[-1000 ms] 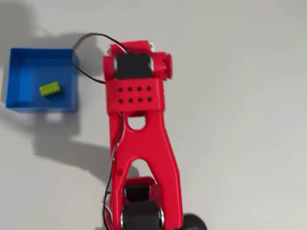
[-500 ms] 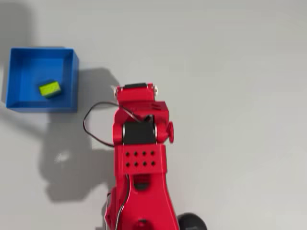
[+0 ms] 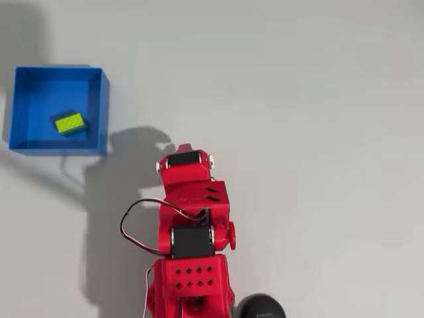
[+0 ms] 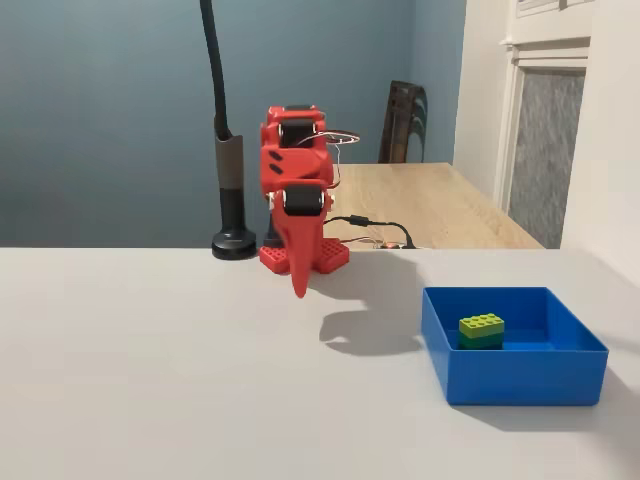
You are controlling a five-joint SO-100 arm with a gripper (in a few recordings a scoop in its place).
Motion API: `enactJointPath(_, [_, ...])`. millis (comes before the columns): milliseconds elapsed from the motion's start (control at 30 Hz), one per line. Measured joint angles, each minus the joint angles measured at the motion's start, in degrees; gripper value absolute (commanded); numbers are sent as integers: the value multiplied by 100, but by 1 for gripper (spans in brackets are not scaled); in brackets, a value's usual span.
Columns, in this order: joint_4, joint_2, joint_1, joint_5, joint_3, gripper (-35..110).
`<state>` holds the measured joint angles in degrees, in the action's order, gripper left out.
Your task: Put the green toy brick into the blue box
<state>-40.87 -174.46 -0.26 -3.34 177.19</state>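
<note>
As far as both views show, the goal state is reached.
Brick: the brick (image 4: 481, 330) lies on the floor of the box (image 4: 520, 380), studs up, apart from all four walls; the overhead view shows it (image 3: 69, 123) slightly skewed and a little toward the box's (image 3: 101, 112) lower side in that picture.
Gripper: the gripper (image 4: 299, 285) hangs point-down over bare table (image 4: 150, 370), folded close to the arm's base, with nothing between its fingers; they look drawn together into one narrow tip, with no gap visible in the fixed view.
Brick from gripper: well apart, off to the right and nearer the camera in the fixed view; up and to the left of the arm in the overhead view.
Box from gripper: likewise well apart, no contact with any wall.
Done: brick in box, released, arm clear of the box.
Left: nothing of the placing itself, by my judgement; at most the arm settling at rest.
Risk: little, since nothing is near the box to disturb it.
</note>
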Motion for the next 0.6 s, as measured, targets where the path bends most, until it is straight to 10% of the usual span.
enactJointPath(600, [-703, -1116, 0, 211, 281, 0])
